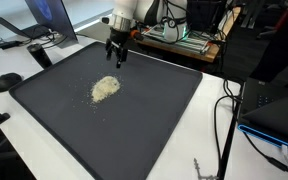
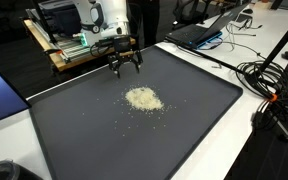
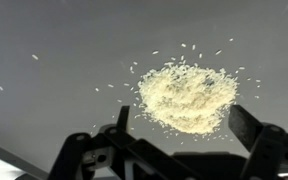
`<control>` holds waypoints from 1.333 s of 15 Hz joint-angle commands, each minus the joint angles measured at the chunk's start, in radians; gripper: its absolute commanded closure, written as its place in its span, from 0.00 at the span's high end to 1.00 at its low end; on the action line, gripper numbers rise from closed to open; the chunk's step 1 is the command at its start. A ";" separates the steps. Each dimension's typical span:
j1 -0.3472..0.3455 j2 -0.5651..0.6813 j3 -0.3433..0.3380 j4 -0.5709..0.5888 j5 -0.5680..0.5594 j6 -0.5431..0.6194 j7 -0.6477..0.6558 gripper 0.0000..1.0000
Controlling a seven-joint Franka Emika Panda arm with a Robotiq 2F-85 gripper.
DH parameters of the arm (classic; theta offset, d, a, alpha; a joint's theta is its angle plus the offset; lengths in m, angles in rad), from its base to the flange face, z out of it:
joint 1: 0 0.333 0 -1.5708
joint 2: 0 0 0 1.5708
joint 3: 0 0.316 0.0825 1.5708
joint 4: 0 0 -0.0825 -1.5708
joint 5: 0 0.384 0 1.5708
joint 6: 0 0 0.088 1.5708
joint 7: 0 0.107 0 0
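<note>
Grain pile sits roughly mid-way across dark mat: pale heap, rice-like, loose grains scattered round it. I see gripper released, jaws spread wide, holding nothing. It hangs above mat near edge by robot base in both exterior views, apart from heap, not touching it. Wrist view: grain pile lies just ahead of the two fingers, between their lines. Laptop and cables rest off mat on white table

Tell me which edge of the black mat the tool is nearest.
The mat edge along the wooden rack: the open tool hangs just inside it; the rice pile sits mid-mat.
</note>
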 commanded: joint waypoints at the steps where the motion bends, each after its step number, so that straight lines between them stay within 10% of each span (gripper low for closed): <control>1: 0.023 0.003 -0.028 -0.017 0.002 0.027 -0.003 1.00; 9: 0.045 0.043 -0.038 0.019 -0.001 0.140 -0.053 1.00; 10: -0.062 0.033 0.095 0.017 0.116 0.161 -0.179 1.00; 13: -0.148 0.057 0.203 0.032 0.142 0.213 -0.242 1.00; 20: -0.269 0.140 0.328 0.086 0.135 0.246 -0.303 1.00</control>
